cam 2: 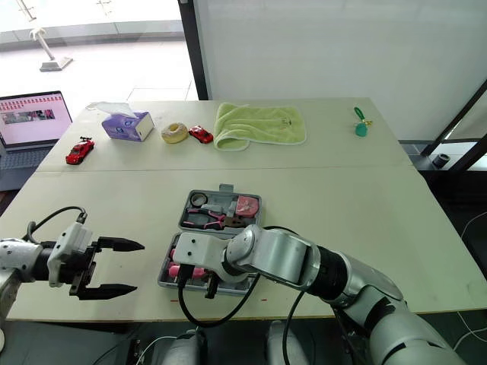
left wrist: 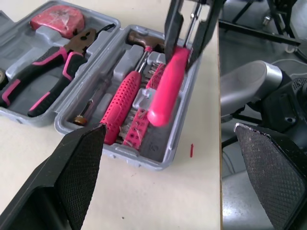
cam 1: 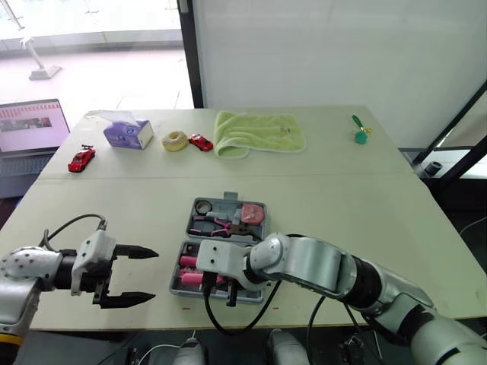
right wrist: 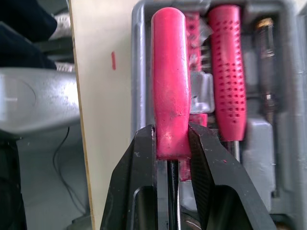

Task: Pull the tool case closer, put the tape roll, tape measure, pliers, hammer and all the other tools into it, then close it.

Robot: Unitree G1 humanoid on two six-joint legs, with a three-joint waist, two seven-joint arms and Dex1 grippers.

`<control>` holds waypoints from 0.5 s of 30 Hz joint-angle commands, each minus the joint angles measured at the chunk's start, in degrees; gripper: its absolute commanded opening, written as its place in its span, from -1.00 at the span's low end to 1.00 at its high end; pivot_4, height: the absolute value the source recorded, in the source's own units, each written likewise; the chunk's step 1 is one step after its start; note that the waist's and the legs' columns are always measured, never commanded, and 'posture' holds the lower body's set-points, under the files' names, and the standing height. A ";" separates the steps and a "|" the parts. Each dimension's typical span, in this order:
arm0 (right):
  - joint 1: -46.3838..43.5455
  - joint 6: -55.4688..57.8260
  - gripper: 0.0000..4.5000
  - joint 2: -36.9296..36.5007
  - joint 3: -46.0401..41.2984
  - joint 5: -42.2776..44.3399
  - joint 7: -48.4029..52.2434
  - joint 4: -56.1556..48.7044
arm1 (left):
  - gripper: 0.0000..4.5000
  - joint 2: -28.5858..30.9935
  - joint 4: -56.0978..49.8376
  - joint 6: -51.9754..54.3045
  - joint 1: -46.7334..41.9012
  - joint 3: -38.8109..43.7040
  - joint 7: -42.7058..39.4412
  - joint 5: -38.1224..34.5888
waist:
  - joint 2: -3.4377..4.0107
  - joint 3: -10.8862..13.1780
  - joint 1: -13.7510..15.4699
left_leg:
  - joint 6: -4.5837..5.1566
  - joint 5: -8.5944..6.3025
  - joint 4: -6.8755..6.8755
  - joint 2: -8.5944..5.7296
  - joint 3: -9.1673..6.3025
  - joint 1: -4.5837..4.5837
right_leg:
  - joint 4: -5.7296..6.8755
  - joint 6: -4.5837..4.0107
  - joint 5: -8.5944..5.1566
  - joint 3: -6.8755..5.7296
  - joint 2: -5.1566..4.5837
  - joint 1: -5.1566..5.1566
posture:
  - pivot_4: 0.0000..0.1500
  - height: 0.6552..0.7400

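Broadly, we see the table [cam 1: 342, 198] carrying the open tool case [left wrist: 160, 143] near its front edge, both grey halves lying flat; our left pincer [cam 1: 152, 274] hovers just beside the case on its left, spread wide and holding nothing; our right pincer [right wrist: 171, 134] is over the nearer half, clamped tight on the shaft end of a smooth pink-handled tool [right wrist: 169, 72], which slants above that half beside a dotted pink handle [left wrist: 122, 103]; in the farther half lie the pliers [left wrist: 45, 81] and, smaller, the red tape measure [left wrist: 57, 19].
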 commanded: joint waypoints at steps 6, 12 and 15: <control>-2.71 0.67 -0.83 4.85 1.67 -2.65 -0.03 2.54 | 1.00 1.28 -2.96 2.53 -1.35 1.48 0.25 -1.61 | 0.00 0.00 -0.13 | 0.00 0.00 -0.02 0.00 0.00 0.00 | 0.01 0.00 0.00 0.00 0.01 -0.03 | 1.00 1.00; -3.43 0.15 -0.83 7.14 2.98 -4.28 0.12 4.78 | 1.00 1.85 -2.68 2.28 -0.33 2.69 -1.10 -2.20 | 0.00 0.00 -0.10 | 0.00 0.00 -0.02 0.00 0.00 -0.01 | 0.01 0.00 0.00 0.00 0.01 -0.04 | 1.00 1.00; -3.44 0.17 -0.83 8.18 3.29 -4.85 0.28 5.77 | 1.00 2.18 -2.36 1.58 0.87 3.38 -1.86 -2.24 | 0.01 0.00 -0.15 | 0.00 0.00 -0.03 0.00 0.00 -0.01 | 0.01 0.00 0.00 0.00 0.01 -0.05 | 1.00 1.00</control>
